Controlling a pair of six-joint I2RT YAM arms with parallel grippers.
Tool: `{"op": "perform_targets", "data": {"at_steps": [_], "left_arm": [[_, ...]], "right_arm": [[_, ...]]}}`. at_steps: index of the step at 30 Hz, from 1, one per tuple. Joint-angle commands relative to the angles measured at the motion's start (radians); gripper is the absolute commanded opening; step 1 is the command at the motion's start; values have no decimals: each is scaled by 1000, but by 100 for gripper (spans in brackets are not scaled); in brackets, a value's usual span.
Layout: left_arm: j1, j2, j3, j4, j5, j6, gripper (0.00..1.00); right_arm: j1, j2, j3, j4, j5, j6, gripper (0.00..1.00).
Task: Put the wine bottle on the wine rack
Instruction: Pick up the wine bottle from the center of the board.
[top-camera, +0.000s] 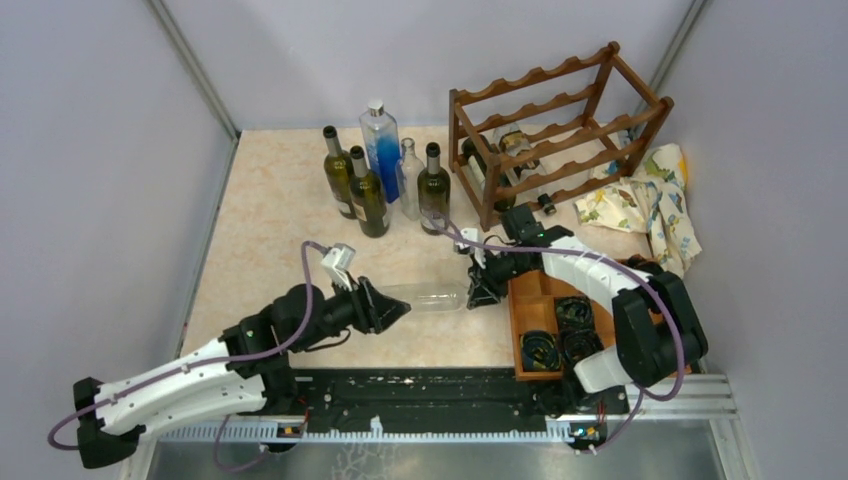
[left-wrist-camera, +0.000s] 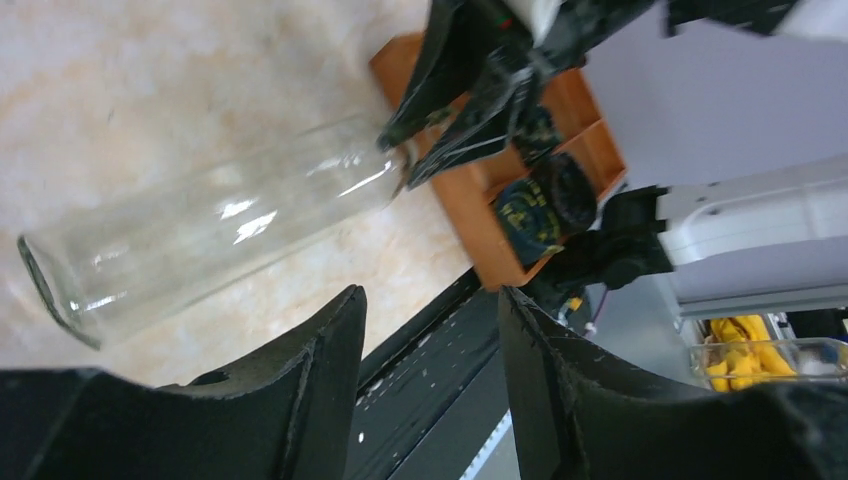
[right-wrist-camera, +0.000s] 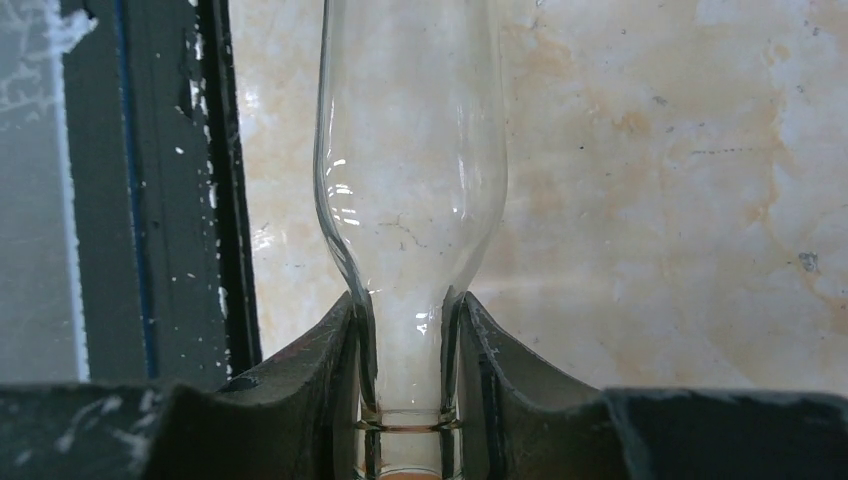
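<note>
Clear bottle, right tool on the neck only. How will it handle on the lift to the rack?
The clear bottle looks like empty glass: probably rigid, fairly light, breakable if knocked. The right tool pinches only the narrow neck, left tool open, so the long body may sag or pivot. Smooth and round, it could slip, or roll if set down.

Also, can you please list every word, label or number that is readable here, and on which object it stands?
No text can be read anywhere.
On the dark bottles: labels, too small to read.
On the tall bottle: a blue area, no legible print.
On the clear bottle: no label visible.
</note>
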Motion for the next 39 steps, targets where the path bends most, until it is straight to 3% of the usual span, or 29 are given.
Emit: {"op": "perform_targets", "data": {"at_steps": [1, 6, 11, 25, 30, 39], "left_arm": [[4, -44, 117, 1, -8, 151, 58], [3, -25, 201, -27, -33, 237, 59], [3, 11, 258, -40, -20, 310, 59], [7, 214, 475, -67, -126, 756, 73], [25, 254, 424, 13, -146, 874, 75], [36, 241, 270, 115, -189, 952, 77]], "right_arm": [[-60, -52, 69, -67, -227, -28, 0], [-141, -56, 76, -121, -280, -19, 0], [-228, -93, 90, -280, -301, -116, 0], [-724, -141, 236, -940, -217, -743, 0], [-865, -173, 235, -942, -111, -792, 0], [-1112, -152, 285, -949, -53, -858, 0]]}}
